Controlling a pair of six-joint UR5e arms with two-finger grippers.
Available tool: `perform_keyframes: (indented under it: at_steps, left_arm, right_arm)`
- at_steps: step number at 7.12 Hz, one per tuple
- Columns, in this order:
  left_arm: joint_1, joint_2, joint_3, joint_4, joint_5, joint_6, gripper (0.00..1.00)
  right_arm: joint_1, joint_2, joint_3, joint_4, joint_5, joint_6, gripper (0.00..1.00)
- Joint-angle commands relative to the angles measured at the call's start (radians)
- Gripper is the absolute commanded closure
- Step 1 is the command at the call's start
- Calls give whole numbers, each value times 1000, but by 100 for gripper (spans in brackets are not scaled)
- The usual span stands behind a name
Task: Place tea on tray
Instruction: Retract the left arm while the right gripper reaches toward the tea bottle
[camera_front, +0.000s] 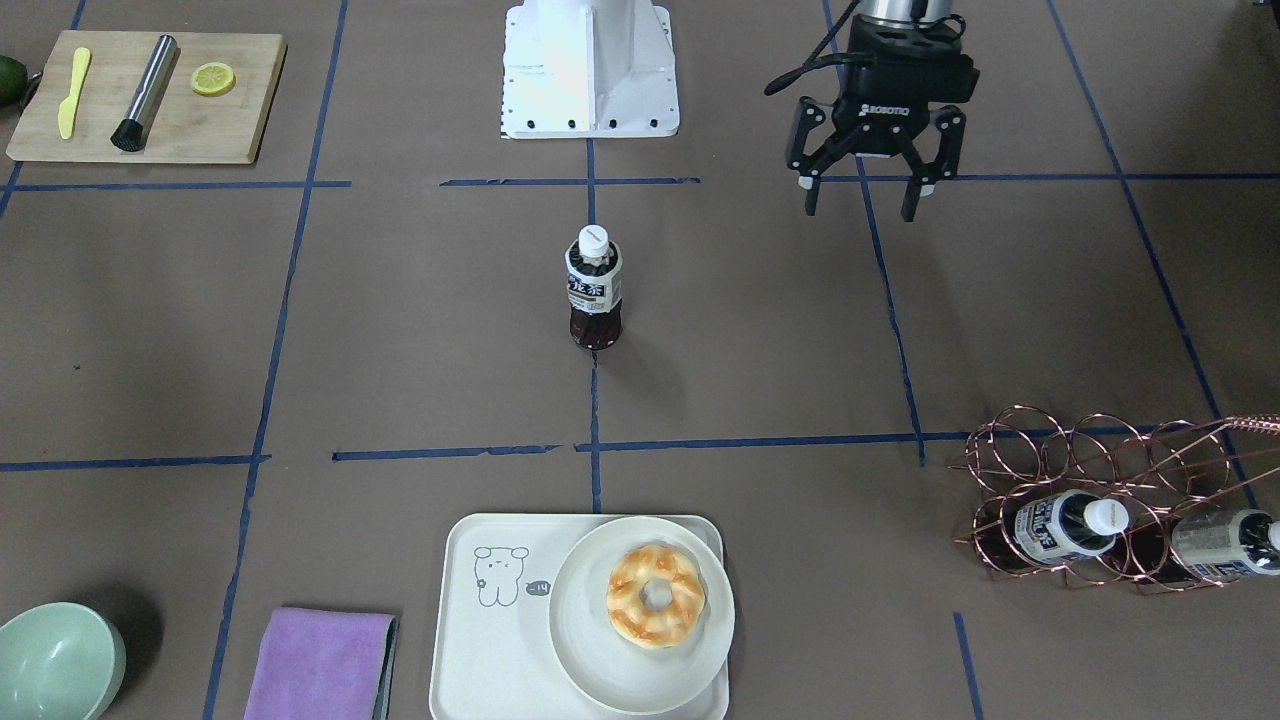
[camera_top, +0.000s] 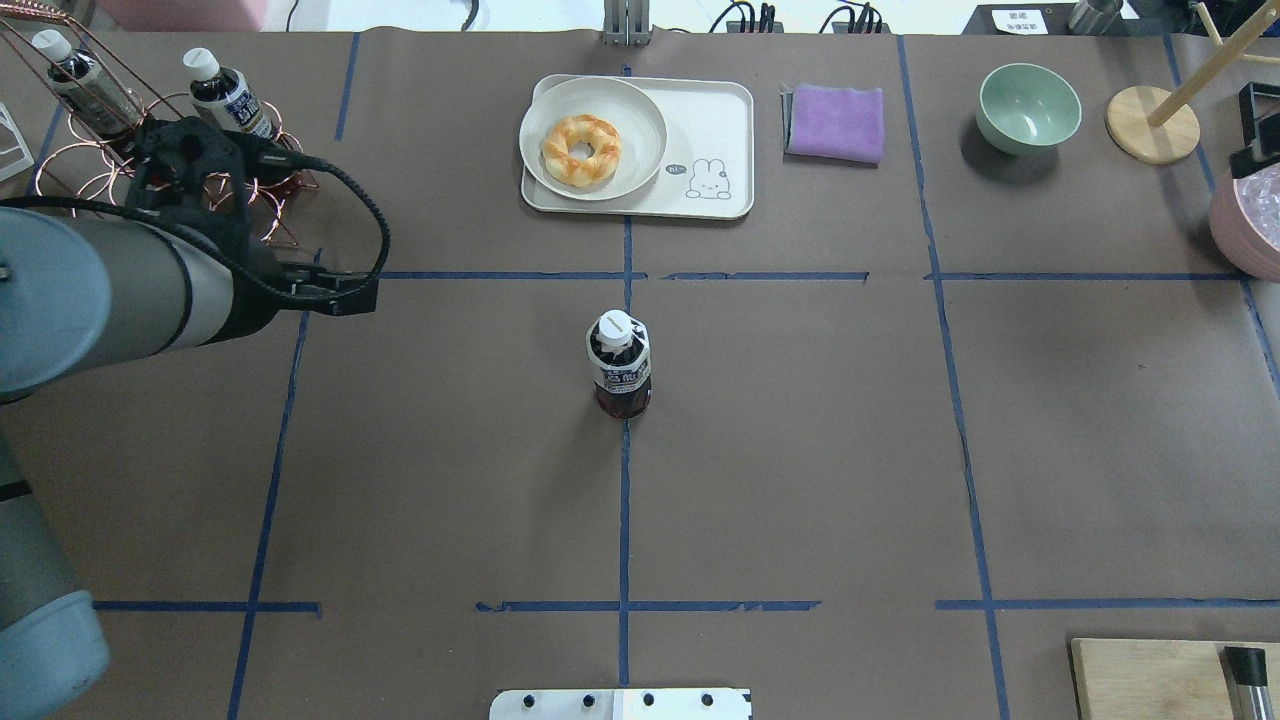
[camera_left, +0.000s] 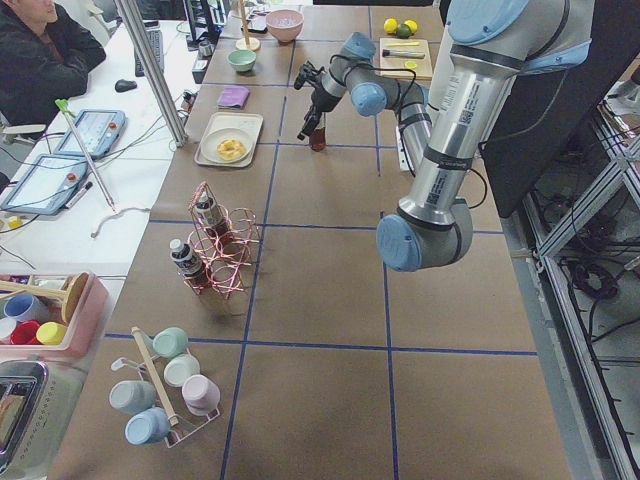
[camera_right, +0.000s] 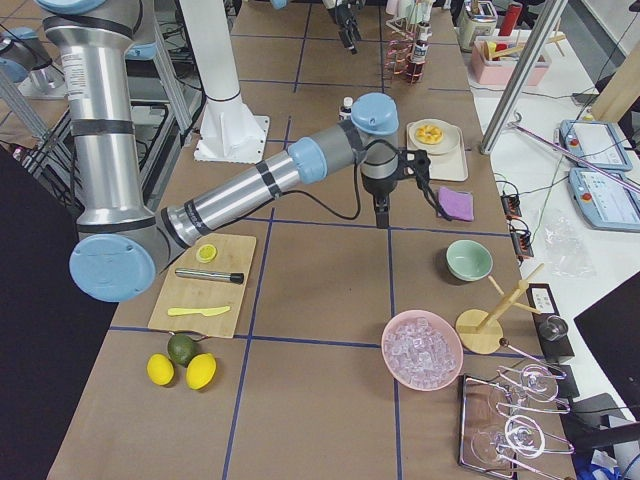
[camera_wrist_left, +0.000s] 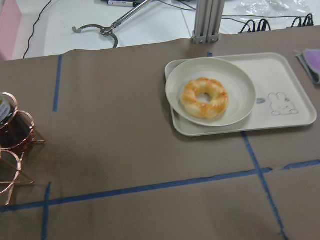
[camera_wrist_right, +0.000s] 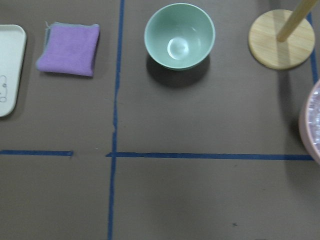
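Nearest the robot, the tea stands upright and alone on the centre tape line in the middle of the bench, cap up and label showing. Nothing holds it, and its sides look free for a grasp.

Further out on the robot's left, the left gripper hangs above the bench with its fingers spread wide and nothing between them. It is well apart from the bottle and seems poised for a pick not yet begun. The right gripper hangs over the robot's right half, and only the side views show it, but it is open too.

At the far edge lies the tray, where a round plate carrying a doughnut fills the half toward the robot's left. Only the strip with the cartoon animal is bare, which is probably where the tea must go. In the far left corner, a copper wire rack cradles two more bottles
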Motion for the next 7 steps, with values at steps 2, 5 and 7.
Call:
perform_keyframes:
  at_steps: [2,5,7]
  left_arm:
    - [-191,207,-59,-4,-242,161,0]
    - [-504,281,57,14,-493,565,0]
    - [-674,287,232,2,-573,847,0]
  right_arm:
    - [-373,267,12,-10,-252,460,0]
    - [-661,443,-14,-63,-458,665,0]
    - [-723,557,-69,-66,-509,745,0]
